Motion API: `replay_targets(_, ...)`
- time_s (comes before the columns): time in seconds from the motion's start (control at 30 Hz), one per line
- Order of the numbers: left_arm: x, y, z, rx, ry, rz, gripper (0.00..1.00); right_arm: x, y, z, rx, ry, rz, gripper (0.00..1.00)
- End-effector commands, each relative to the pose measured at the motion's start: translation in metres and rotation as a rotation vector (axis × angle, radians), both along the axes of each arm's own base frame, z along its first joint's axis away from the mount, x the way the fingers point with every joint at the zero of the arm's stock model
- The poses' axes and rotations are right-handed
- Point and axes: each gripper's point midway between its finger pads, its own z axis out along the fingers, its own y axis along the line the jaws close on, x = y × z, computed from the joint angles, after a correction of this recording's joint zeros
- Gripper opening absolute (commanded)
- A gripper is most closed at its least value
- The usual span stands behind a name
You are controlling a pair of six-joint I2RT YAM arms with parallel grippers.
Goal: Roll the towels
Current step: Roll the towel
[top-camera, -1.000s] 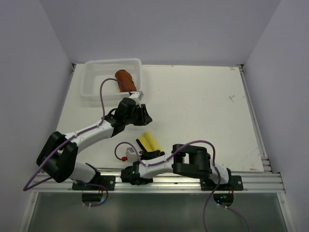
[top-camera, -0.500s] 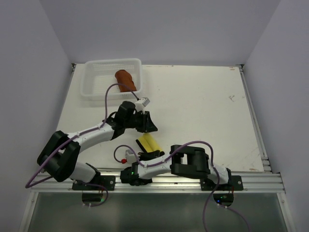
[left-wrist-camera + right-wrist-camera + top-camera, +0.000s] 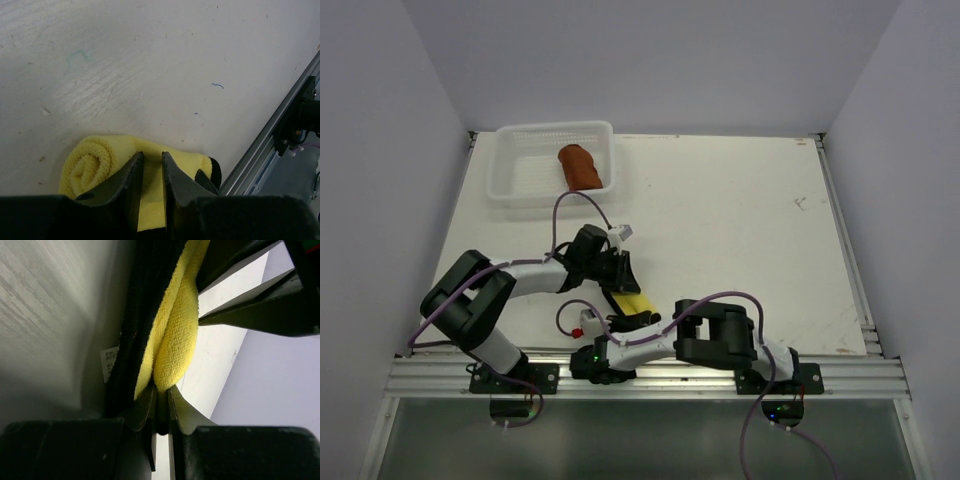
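Left gripper (image 3: 151, 156) sits low over the yellow towel (image 3: 95, 162). Its two fingers are close together with only a thin slit between them, and their tips are over the roll; whether they pinch any cloth I cannot tell. Right gripper (image 3: 161, 390) is clenched on that same towel, with a yellow fold wedged between its fingertips (the dark hem (image 3: 132, 315) runs along beside the fold). The yellow towel lies rolled on the table (image 3: 740, 220) near the front edge, just beside the metal rail (image 3: 270, 145), between the two grippers. One end of it shows a tight spiral. The brown towel (image 3: 580, 166) lies rolled inside the white basket (image 3: 520, 190) at the far left corner of the table, well apart from both arms.
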Motion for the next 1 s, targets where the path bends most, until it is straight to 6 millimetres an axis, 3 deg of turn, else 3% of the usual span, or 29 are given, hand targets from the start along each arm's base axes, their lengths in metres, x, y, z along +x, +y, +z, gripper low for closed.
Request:
replay_targets(0.0, -0.012, 0.021, -0.036, 0.12, 0.063, 0.049, 0.26, -0.012, 0.011, -0.02, 0.195, 0.098, -0.063, 0.0)
replay_targets(0.17, -0.015, 0.031, -0.051, 0.169, 0.087, 0.08, 0.25, -0.004, 0.007, 0.009, 0.348, -0.003, -0.096, 0.01)
replay_targets(0.3, -0.019, 0.037, -0.06, 0.193, 0.101, 0.098, 0.24, -0.001, 0.007, 0.039, 0.526, -0.038, -0.127, 0.23)
replay_targets(0.33, -0.019, 0.037, -0.061, 0.193, 0.105, 0.101, 0.24, -0.001, 0.004, 0.04, 0.559, -0.042, -0.138, 0.33)
replay_targets(0.37, -0.019, 0.037, -0.062, 0.194, 0.104, 0.104, 0.24, -0.001, 0.002, 0.043, 0.578, -0.047, -0.143, 0.37)
replay_targets(0.67, -0.014, 0.035, -0.062, 0.197, 0.095, 0.099, 0.23, -0.001, -0.015, 0.088, 0.828, -0.074, -0.206, 0.45)
replay_targets(0.73, -0.013, 0.034, -0.062, 0.195, 0.089, 0.099, 0.23, -0.006, -0.019, 0.084, 0.868, -0.017, -0.199, 0.45)
replay_targets(0.77, -0.012, 0.034, -0.061, 0.193, 0.087, 0.101, 0.22, -0.009, -0.018, 0.095, 0.938, 0.026, -0.19, 0.45)
replay_targets(0.83, -0.011, 0.033, -0.06, 0.191, 0.082, 0.099, 0.22, -0.022, -0.009, 0.087, 1.013, 0.155, -0.145, 0.45)
replay_targets(0.87, -0.011, 0.033, -0.059, 0.187, 0.078, 0.101, 0.22, -0.026, 0.003, 0.105, 1.143, 0.21, -0.123, 0.45)
replay_targets(0.9, -0.011, 0.033, -0.058, 0.183, 0.074, 0.103, 0.22, -0.021, -0.004, 0.098, 1.163, 0.242, -0.147, 0.46)
replay_targets(0.93, -0.009, 0.034, -0.057, 0.183, 0.067, 0.109, 0.22, -0.031, 0.003, 0.094, 1.209, 0.363, -0.149, 0.46)
replay_targets(0.97, -0.008, 0.034, -0.055, 0.178, 0.056, 0.122, 0.22, -0.031, 0.01, 0.106, 1.303, 0.417, -0.145, 0.46)
